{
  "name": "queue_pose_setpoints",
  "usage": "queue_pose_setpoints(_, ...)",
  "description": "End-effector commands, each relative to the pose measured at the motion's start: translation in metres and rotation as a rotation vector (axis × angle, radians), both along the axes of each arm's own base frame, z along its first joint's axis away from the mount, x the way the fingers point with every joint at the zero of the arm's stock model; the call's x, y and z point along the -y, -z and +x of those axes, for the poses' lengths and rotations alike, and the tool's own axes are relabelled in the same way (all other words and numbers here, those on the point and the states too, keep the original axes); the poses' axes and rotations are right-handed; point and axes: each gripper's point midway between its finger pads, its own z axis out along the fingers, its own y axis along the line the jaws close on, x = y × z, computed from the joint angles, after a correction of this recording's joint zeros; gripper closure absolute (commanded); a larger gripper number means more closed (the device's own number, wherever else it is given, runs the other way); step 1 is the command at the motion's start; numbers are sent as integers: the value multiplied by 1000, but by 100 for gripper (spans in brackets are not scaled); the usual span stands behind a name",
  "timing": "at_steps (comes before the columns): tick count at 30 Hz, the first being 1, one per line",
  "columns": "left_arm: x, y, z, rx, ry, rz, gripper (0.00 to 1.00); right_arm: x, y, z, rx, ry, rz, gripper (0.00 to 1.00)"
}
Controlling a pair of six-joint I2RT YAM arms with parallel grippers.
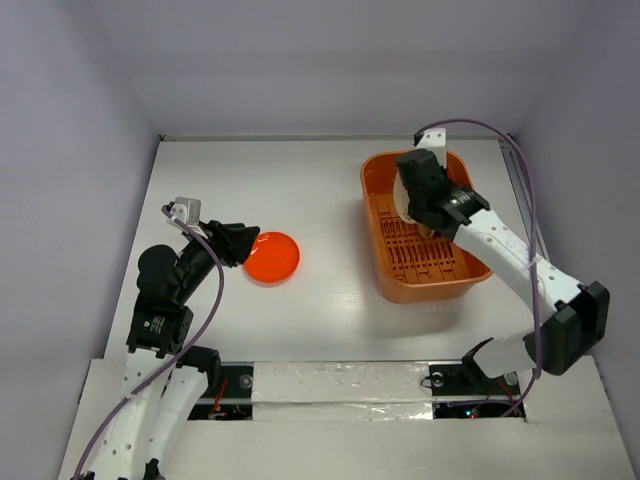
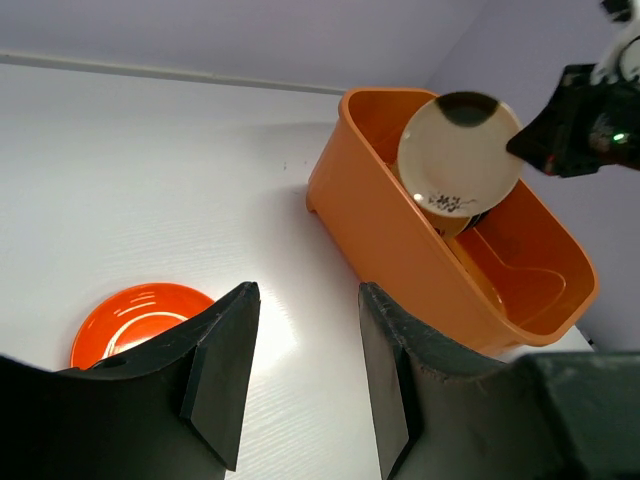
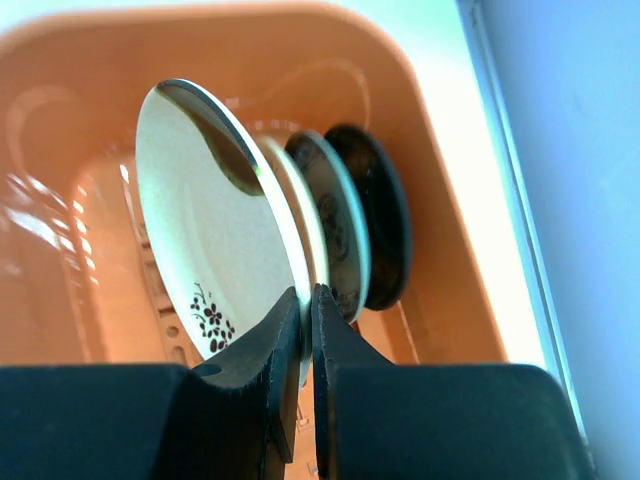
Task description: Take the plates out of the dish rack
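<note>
Right gripper (image 3: 308, 312) pinches the cream plate (image 3: 200, 230) by its rim inside the dish rack (image 3: 445, 260); patterned plate (image 3: 342, 240) and black plate (image 3: 388, 230) stand just beyond. Left gripper (image 2: 305, 335) gapes empty.

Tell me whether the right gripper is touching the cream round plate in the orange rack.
Touching. The right wrist view shows the right gripper pinching the lower rim of the cream round flower-printed plate, no gap visible.

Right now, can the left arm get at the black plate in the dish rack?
Probably not: the black plate stands at the back of the row in the dish rack, and the right end effector, clamped on the cream plate, blocks the front.
</note>
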Motion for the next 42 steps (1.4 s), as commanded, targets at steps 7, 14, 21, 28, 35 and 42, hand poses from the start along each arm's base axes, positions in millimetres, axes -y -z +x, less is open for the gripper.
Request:
queue_pose_setpoints(7, -2, -29, -1, 79, -5, -7, 59, -15, -125, -38, 291, -171, 296, 100)
queue_pose_setpoints(14, -3, -29, 0, 80, -12, -4, 59, -106, -151, -62, 367, -542, 592, 100)
queue_pose_setpoints(21, -6, -30, 2, 82, -27, -4, 59, -211, -94, -62, 192, -782, 756, 100)
queue_pose_setpoints(28, -9, -31, 3, 87, -41, 0, 59, -298, -5, -51, -58, -856, 829, 100)
queue_pose_setpoints(35, -9, -33, 1, 95, -39, -1, 59, -331, 64, -43, -202, -827, 853, 100)
queue_pose_setpoints(42, -7, -31, 0, 89, -29, -5, 60, -345, 106, -35, -266, -773, 837, 99)
